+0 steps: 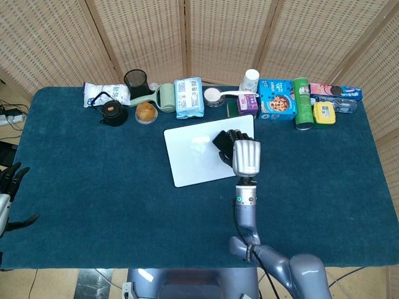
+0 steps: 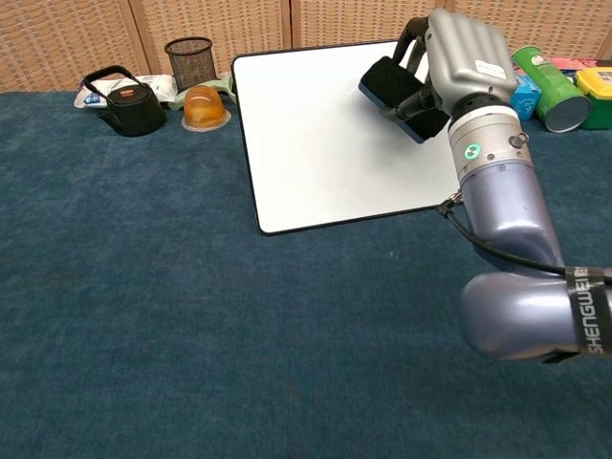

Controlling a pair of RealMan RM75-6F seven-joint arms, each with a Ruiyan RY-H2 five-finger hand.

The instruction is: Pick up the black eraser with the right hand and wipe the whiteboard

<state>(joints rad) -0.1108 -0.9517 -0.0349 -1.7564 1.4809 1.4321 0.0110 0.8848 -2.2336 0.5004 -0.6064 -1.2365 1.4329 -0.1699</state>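
Observation:
A white whiteboard (image 1: 198, 153) (image 2: 325, 134) with a dark rim lies flat on the blue cloth near the table's middle. My right hand (image 1: 245, 156) (image 2: 463, 57) grips the black eraser (image 1: 222, 142) (image 2: 394, 86) over the board's far right part. Whether the eraser touches the surface I cannot tell. My left hand (image 1: 9, 194) hangs open off the table's left edge, holding nothing; the chest view does not show it.
Along the far edge stand a black kettle (image 1: 111, 111), a mesh cup (image 1: 134, 79), an orange bun (image 1: 146, 112), a wipes pack (image 1: 189, 98), a blue box (image 1: 277, 100) and a green can (image 1: 303, 103). The right forearm (image 2: 502, 220) stretches over the near right cloth.

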